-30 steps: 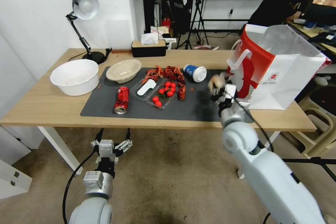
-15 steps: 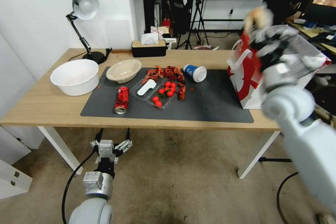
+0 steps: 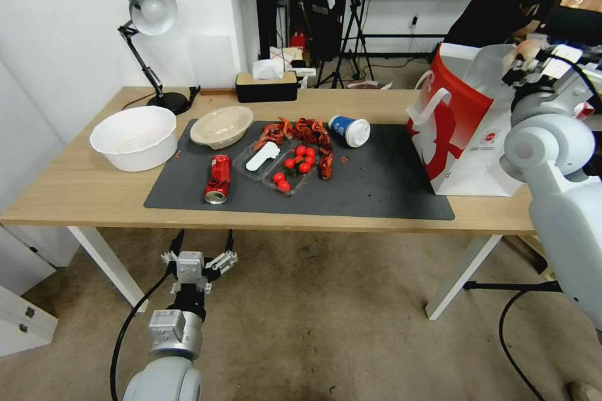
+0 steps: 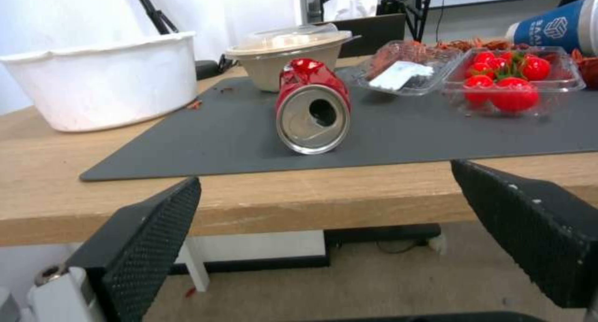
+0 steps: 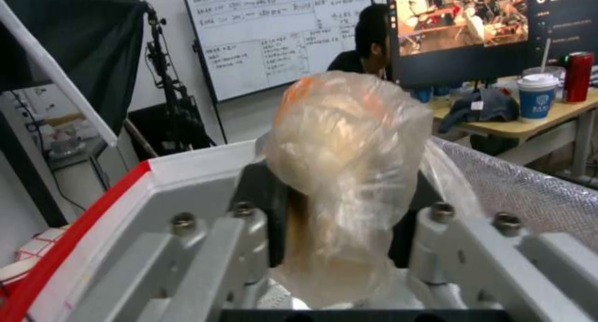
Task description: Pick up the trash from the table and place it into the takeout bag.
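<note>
Trash lies scattered on a dark grey mat [image 3: 376, 191] that covers the middle of a long light-wood table [image 3: 81, 188]. Nearest the viewer, below and in front of the table's near edge, the left gripper [image 3: 199, 261] hangs over bare floor with its two black fingers [image 4: 143, 238] spread wide, holding nothing. Open floor lies all around it.

Just past the near edge of the mat lies a crushed red can [image 3: 217, 178] on its side, its open top facing the left gripper. Beside it, toward the right, sit two clear plastic trays, one holding a white scrap [image 3: 262, 156] and one holding cherry tomatoes [image 3: 296, 166]. The right third of the mat is bare except for small crumbs, leaving wide free room there.

Farther back, a beige shallow bowl [image 3: 221, 126] rests on the far left corner of the mat, and a blue paper cup with a white lid [image 3: 349, 131] lies tipped on its side near the far edge. Red food scraps [image 3: 301, 131] lie between them. A large white bowl [image 3: 133, 136] stands on bare wood to the left of the mat.

At the table's right end stands the takeout bag [image 3: 467, 119], red and white, its top open and its side touching the mat's right edge. Above the bag's open mouth, near its far right rim, the right gripper [image 3: 525, 57] is raised high, its fingers pinching a beige ball in clear wrap [image 5: 345, 153]. The ball is in the air, above the bag's opening.

A desk lamp [image 3: 147, 19] and a black tissue box [image 3: 266, 86] stand along the table's far edge.
</note>
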Motion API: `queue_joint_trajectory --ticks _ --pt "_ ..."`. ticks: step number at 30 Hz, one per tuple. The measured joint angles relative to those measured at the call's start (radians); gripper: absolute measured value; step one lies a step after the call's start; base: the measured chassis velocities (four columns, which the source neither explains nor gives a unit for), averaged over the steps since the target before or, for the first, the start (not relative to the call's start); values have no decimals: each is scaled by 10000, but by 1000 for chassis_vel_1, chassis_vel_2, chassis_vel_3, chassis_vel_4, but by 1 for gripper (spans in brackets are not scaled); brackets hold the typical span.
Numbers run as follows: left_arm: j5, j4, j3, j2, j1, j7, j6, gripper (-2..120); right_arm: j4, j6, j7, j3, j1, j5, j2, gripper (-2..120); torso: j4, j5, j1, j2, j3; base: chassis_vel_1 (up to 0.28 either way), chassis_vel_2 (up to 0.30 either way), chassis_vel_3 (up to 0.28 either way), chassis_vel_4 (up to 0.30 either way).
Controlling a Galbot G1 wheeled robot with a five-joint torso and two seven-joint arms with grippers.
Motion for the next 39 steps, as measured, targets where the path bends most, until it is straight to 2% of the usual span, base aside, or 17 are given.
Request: queue_joint_trajectory --ticks 2,4,8,9,12,13,16,22,25,28,29,34,36,39 --pt "18 -1 0 -1 40 0 -33 100 -105 -152 116 -52 8 67 170 43 1 -1 -1 0 0 0 0 0 0" --pt "19 -2 -1 -1 46 0 -35 100 -117 -165 121 -56 10 67 180 45 0 -2 0 0 0 0 0 0 0" --pt "24 -13 -14 7 57 -3 -43 100 -188 -308 169 -75 34 67 222 67 -1 -2 0 0 0 0 0 0 0" --pt "24 -13 -14 7 57 -3 -43 100 -188 -308 169 -75 34 67 222 67 -1 -2 0 0 0 0 0 0 0" --pt "31 -11 0 -4 55 -6 -54 100 -174 -490 218 -76 14 99 183 82 -1 -3 -1 0 0 0 0 0 0" --pt "31 -11 0 -4 55 -6 -54 100 -174 -490 218 -76 14 99 183 82 -1 -3 -1 0 0 0 0 0 0" --pt "35 -1 2 -4 53 -6 -62 100 -161 -557 239 -76 13 127 176 96 -1 -2 0 0 -1 0 0 0 0" --pt "36 5 4 -9 54 -7 -67 100 -25 -90 33 -76 30 502 203 100 -1 -2 0 0 0 0 0 0 0" --pt "36 4 4 -8 40 -10 -67 100 344 832 -751 -74 -64 949 218 100 1 -3 -1 0 -1 0 0 0 0" --pt "35 4 5 -6 37 -11 -68 100 593 1252 -1359 -44 -269 1002 190 100 2 -3 0 0 -1 0 0 0 0" --pt "35 4 3 0 36 -12 -68 100 962 1629 -1977 32 -608 1013 110 100 1 -2 -1 0 0 0 0 0 0" --pt "19 2 -8 31 40 -19 -68 100 1928 2108 -2960 211 -1564 987 -56 100 0 -1 -3 0 -1 0 0 0 0" --pt "-17 1 -15 65 36 -24 -68 100 2853 2437 -3689 315 -2610 660 -157 100 -1 -5 -4 0 -2 0 0 0 0" --pt "-50 2 -12 98 20 -26 -68 100 3459 2858 -4351 319 -3693 -118 -205 100 -1 0 -4 0 -2 0 0 0 0"
